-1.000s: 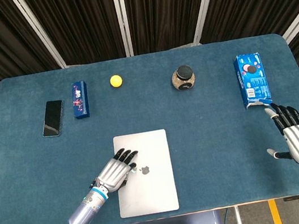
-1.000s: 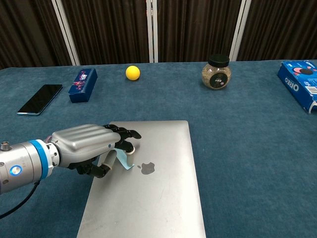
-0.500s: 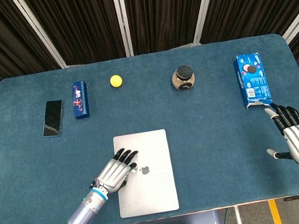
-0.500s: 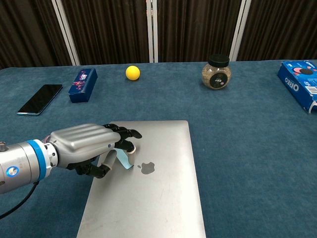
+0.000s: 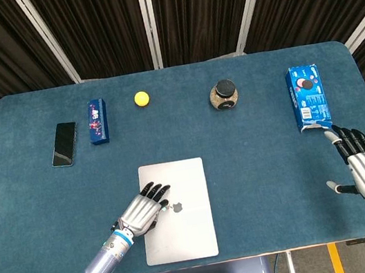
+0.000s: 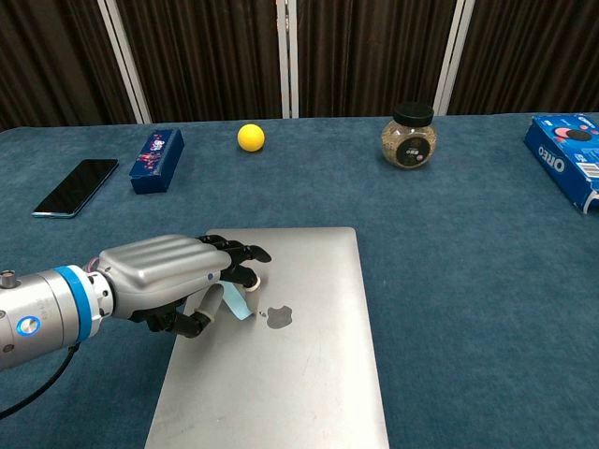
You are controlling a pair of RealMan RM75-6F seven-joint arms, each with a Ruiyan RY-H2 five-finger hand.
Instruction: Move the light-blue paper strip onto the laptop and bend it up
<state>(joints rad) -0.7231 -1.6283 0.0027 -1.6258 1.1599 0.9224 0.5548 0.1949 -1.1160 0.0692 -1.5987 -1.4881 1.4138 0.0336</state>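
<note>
The left hand (image 6: pixel 173 285) lies low over the near-left part of the closed laptop (image 6: pixel 290 365), its fingers (image 6: pixel 239 253) curled forward with the dark tips on the lid. The light-blue paper strip (image 6: pixel 237 301) shows beneath them, apparently pinched between thumb and fingers, one end reaching the lid just beside the logo. The strip stands tilted rather than flat, which suggests the bend-up step is in hand; the lid serves as the backing surface for the crease. How firmly the strip is held cannot be told.

The right hand (image 5: pixel 364 168) is held palm down above the table (image 5: pixel 257 166) at the near-right edge, fingers spread and holding nothing, well apart from the laptop, so it does not obstruct the work.

Further off, on the blue cloth surface, stand a phone (image 5: pixel 64 144), a small blue box (image 5: pixel 98 121), a yellow ball (image 5: pixel 141 98), a lidded jar (image 5: pixel 224 95) and a cookie box (image 5: pixel 308 97). Dark curtains (image 5: pixel 182 10) with pale uprights close the room behind.
</note>
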